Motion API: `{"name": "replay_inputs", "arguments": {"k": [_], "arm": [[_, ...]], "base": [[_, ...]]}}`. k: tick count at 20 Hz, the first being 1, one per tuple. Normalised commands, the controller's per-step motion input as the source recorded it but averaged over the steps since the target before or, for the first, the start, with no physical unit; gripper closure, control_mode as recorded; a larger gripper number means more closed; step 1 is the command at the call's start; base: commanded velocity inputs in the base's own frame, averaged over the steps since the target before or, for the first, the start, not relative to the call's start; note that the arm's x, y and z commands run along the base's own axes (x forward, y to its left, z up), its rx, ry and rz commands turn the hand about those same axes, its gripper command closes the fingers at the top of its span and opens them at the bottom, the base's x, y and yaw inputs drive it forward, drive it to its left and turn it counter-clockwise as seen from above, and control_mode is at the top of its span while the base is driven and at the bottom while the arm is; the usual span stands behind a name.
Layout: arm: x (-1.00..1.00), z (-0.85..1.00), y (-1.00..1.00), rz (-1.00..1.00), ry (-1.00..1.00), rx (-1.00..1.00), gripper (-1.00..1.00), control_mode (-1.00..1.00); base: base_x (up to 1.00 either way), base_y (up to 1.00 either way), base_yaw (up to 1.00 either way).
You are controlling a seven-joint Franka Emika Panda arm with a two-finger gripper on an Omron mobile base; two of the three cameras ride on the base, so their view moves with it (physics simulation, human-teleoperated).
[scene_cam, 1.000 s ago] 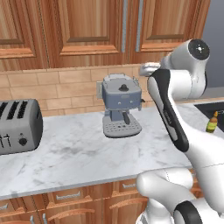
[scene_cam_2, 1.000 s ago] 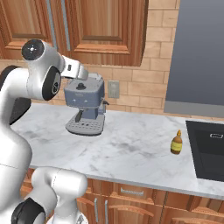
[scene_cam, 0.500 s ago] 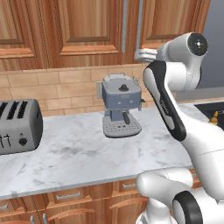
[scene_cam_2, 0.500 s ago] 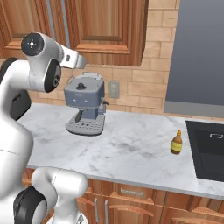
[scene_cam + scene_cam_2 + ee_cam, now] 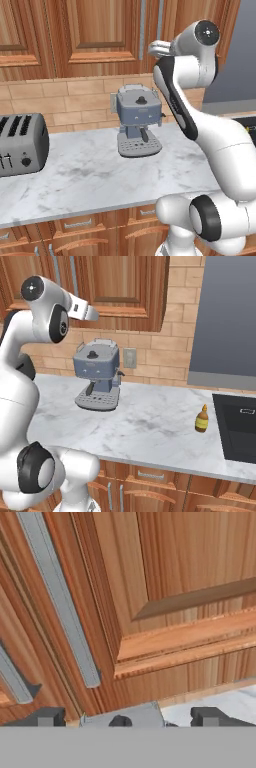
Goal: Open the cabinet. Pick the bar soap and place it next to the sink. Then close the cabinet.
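White marble worktop [image 5: 150,431], grey-veined, runs below a tan brick wall [image 5: 165,356] and reddish-brown wooden cabinet [image 5: 100,35] across the upper frame; its raised-panel doors are closed, with long silver bar handles [image 5: 60,602] at upper left of the hand view. Centre: a blue-grey coffee machine [image 5: 137,120]. Far left: a boxy grey toaster [image 5: 20,145]. Right: a small amber bottle [image 5: 201,419] near the dark rectangular sink [image 5: 240,426]. The tool [image 5: 127,718], jaws spread wide and holding nothing, faces the doors.
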Motion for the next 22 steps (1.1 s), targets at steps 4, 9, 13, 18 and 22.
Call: {"name": "replay_inputs", "arguments": {"k": [4, 9, 13, 18, 22], "arm": [[0.36, 0.00, 0.00, 0.00, -0.02, 0.00, -1.00, -1.00], [0.42, -0.08, 0.00, 0.02, -0.01, 0.00, -1.00, -1.00], [0.34, -0.03, 0.00, 0.04, 0.00, 0.00, -1.00, -1.00], [0.50, -0.01, 0.00, 0.03, 0.00, 0.00, -1.00, -1.00], [0.49, -0.03, 0.00, 0.01, -0.02, 0.00, -1.00, -1.00]], "base": [[0.00, 0.00, 0.00], [0.00, 0.00, 0.00], [0.00, 0.00, 0.00], [0.00, 0.00, 0.00], [0.00, 0.00, 0.00]]}}
